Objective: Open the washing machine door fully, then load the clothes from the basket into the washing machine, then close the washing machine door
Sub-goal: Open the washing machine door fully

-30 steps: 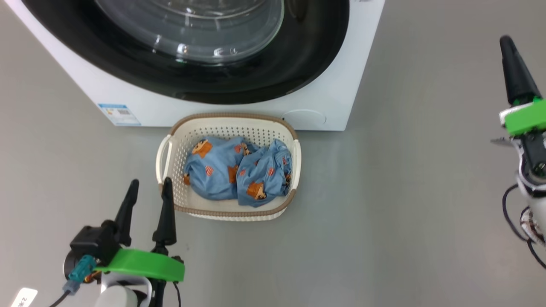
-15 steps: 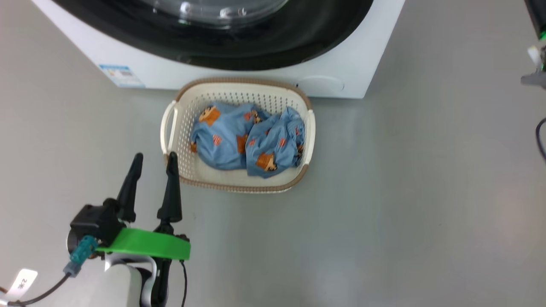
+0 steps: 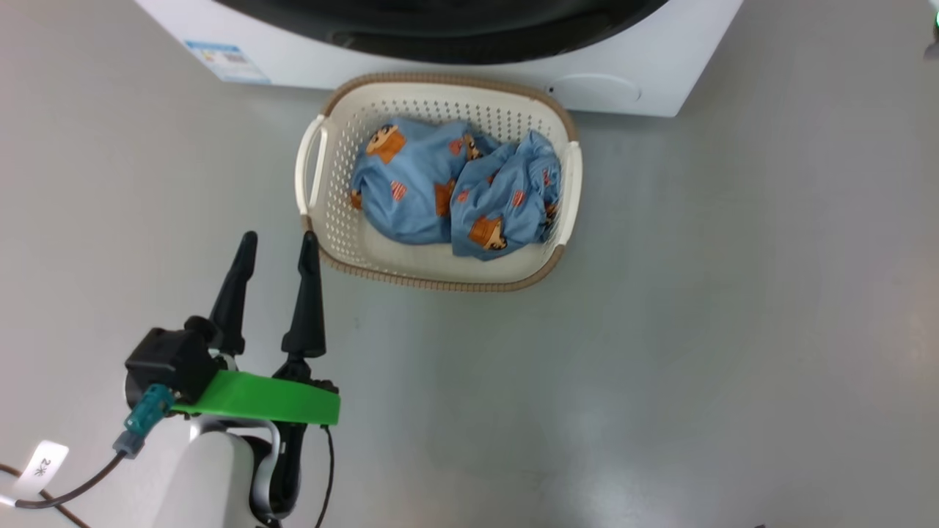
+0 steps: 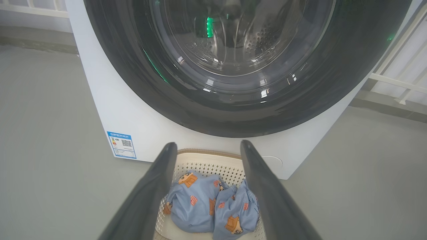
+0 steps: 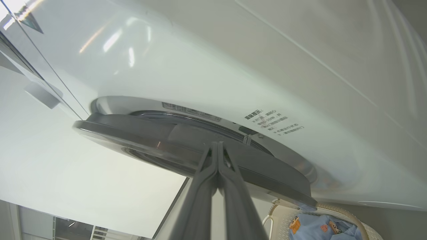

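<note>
grey floor [image 3: 697, 330]; white washing machine [image 3: 308, 59] at far edge, black-ringed washing machine door [image 4: 253, 113] on front; basket [image 3: 334, 198] on floor just before machine, clothes [image 3: 455, 191] bundled inside; left gripper [image 3: 279, 238] fingers apart near basket corner; right gripper [image 5: 217, 145] fingers pressed together at door rim

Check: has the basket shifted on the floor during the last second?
No. The basket keeps its place against the washing machine, far right corner just below the round cover; the whole head view slid, so the camera moved.
</note>
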Tool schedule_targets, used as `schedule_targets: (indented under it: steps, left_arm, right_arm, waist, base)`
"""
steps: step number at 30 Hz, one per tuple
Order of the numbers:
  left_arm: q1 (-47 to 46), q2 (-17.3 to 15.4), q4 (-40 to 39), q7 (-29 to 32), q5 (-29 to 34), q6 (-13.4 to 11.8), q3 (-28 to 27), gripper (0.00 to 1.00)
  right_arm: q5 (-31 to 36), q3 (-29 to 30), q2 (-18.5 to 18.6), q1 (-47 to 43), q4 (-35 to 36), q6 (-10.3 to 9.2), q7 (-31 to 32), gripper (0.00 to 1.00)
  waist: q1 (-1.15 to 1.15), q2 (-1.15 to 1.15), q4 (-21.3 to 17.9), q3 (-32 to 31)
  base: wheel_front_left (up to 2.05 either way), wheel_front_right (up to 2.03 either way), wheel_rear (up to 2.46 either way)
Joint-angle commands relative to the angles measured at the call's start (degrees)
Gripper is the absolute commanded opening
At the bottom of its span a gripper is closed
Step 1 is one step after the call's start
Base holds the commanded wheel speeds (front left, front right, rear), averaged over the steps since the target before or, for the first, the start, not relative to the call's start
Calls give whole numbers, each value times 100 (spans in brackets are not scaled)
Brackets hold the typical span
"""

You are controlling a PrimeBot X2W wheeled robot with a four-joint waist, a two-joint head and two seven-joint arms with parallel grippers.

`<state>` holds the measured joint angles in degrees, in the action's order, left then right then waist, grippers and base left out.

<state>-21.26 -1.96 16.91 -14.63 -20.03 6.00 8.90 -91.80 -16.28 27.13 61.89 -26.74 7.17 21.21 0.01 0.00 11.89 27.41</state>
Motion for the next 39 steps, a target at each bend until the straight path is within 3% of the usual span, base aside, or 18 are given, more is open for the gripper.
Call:
schedule_targets:
  steps: [1, 14, 23, 39]
  left_arm:
    - [-77, -95, -179, -37, -89, 16, -113, 100]
    - [-152, -93, -277, -37, -529, -191, 242, 100]
    - [-191, -92, -313, -37, -692, -278, 406, 100]
    - [5, -92, -166, -37, -646, -303, 276, 100]
  right_arm:
    - [15, -53, 25, 183, 81, 32, 145, 0]
    - [112, -250, 21, 1185, -305, 32, 797, 0]
    - [-208, -173, -273, 1731, -682, 32, 1200, 0]
    - [-235, -412, -433, 959, -717, 32, 1710, 0]
  waist:
    - [-1, 0, 114, 169]
    - [-1, 0, 417, 583]
    - [-1, 0, 570, 682]
    - [-1, 0, 494, 70]
  base:
    - [0, 0, 0]
    - [0, 0, 0]
    - [0, 0, 0]
    - [0, 0, 0]
